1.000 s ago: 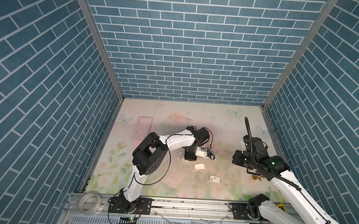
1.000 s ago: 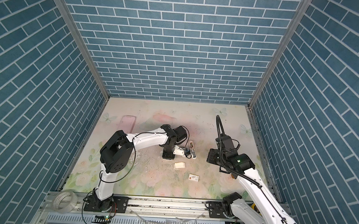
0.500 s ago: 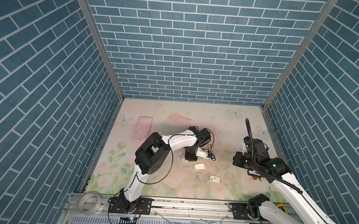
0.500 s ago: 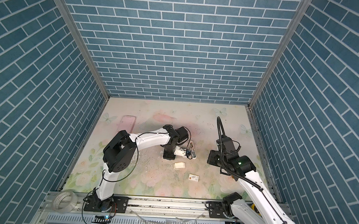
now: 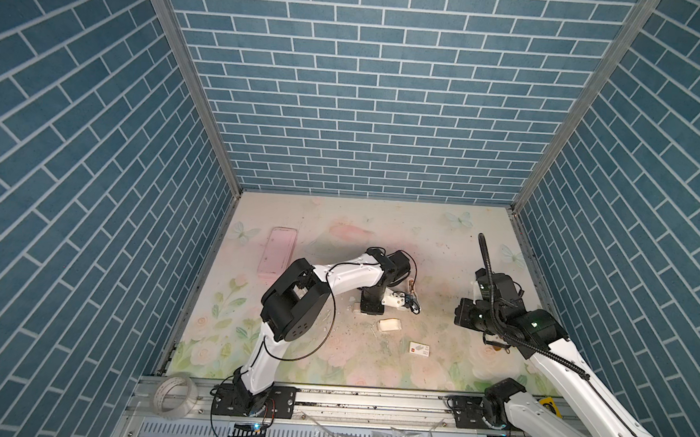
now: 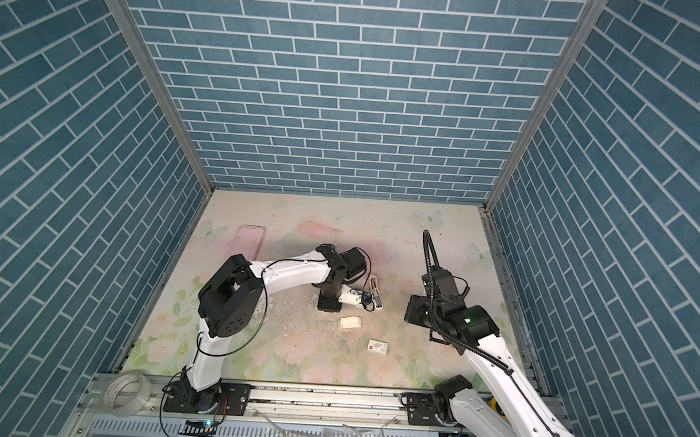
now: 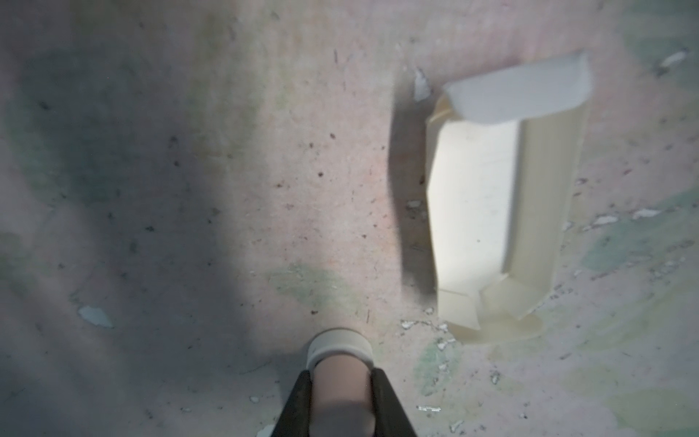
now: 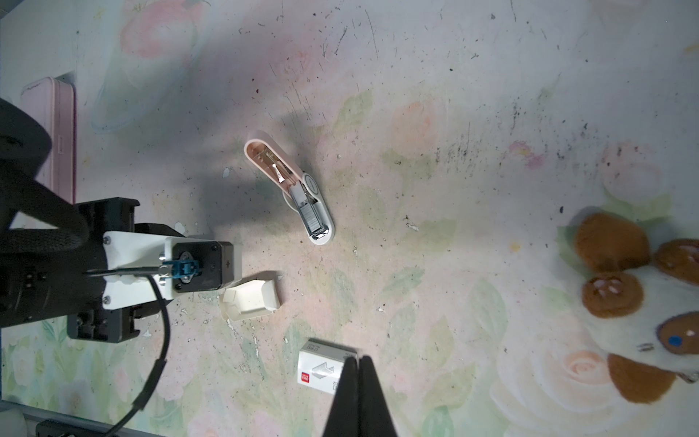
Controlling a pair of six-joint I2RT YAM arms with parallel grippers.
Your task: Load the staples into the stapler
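The staples [image 8: 311, 217] look seated in the open stapler [image 8: 289, 187], a light, brittle strip best nipped by its long sides, while the left gripper [image 7: 339, 378] clamps a pink capped cylinder [image 7: 338, 353] and the right gripper [image 8: 357, 359] hangs shut, empty.

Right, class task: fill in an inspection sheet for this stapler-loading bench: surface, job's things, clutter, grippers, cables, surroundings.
Surface: flowered mat, scuffed, white flakes scattered.
Job's things: stapler lying open, grey metal strip in its channel; cream tray nearby, apart, looks empty.
Clutter: card sleeve, pink case, plush toy, tape roll.
Grippers: left gripper shut on a pink cylinder; right gripper shut, empty.
Cables: black hose arches over the right arm; black cable hangs off the left arm.
Surroundings: blue brick walls on three sides.
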